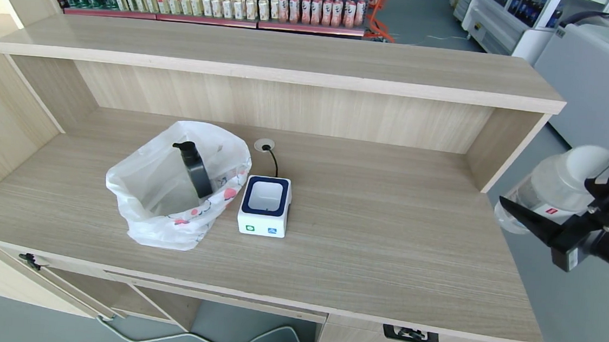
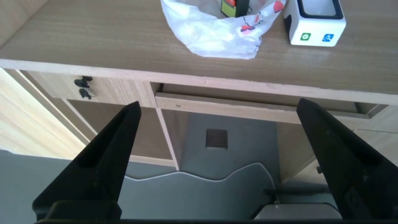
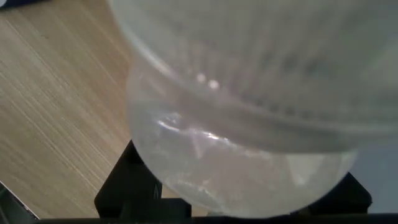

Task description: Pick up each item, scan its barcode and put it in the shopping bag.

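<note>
The left gripper [image 2: 214,163] hung spread wide and empty just out past the counter's [image 1: 386,237] front edge. On the counter, the shopping bag [image 1: 145,191], printed with pink shapes, held an upright dark pump bottle [image 1: 197,172]. Just beside it stood the scanner [image 1: 264,207], with green and blue badges on its front. Off the counter's right end, the right gripper [image 1: 535,211] clamped a clear bottle [image 1: 559,185]. Its small red label was too small to read.

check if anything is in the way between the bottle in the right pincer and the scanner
Nothing visible does. The right pincer holds the bottle off the right end of the counter, and only bare wood lies between it and the scanner. The bag, holding a dark pump bottle, sits on the scanner's far side.
</note>
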`<state>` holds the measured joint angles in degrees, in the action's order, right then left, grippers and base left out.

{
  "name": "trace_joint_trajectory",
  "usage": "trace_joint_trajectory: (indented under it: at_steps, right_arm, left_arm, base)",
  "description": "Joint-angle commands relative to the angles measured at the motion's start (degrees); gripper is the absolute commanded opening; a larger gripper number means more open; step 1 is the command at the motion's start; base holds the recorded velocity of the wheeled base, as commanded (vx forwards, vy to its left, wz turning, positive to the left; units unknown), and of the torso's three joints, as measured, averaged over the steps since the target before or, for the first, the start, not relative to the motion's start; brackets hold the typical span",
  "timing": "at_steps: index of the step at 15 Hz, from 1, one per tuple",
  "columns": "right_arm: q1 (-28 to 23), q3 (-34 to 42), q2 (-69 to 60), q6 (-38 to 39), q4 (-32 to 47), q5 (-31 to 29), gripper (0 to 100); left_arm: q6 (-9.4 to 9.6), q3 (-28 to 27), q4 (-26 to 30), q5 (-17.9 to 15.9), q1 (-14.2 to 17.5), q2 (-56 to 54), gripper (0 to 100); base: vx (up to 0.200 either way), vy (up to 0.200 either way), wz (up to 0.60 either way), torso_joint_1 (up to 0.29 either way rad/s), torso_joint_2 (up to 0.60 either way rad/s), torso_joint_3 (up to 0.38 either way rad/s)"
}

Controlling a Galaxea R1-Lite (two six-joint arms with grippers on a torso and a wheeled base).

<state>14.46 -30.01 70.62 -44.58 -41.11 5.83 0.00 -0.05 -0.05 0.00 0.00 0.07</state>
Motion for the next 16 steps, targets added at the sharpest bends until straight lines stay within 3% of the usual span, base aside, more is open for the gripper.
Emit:
trace_joint_trajectory:
  at_steps: [1,8,16]
  right_arm:
    - [-0.75,0.31,1.98,-1.39,-1.52,0.15,0]
    - [0.22,-1.01,2.15,0.02,-2.93,5.51,0]
    - [0.22,-2.33,1.89,-0.24,-2.84,5.69,0]
  left_arm:
    - [0.0,-0.04,-0.04,0.0,0.0,0.01,100]
    - [0.0,0.05,0.05,0.0,0.0,0.01,100]
    - [0.0,-0.04,0.05,0.0,0.0,0.01,100]
  base:
    - [0.0,0.0,0.0,0.0,0.0,0.0]
    - [0.0,0.0,0.0,0.0,0.0,0.0]
    - [0.0,0.0,0.0,0.0,0.0,0.0]
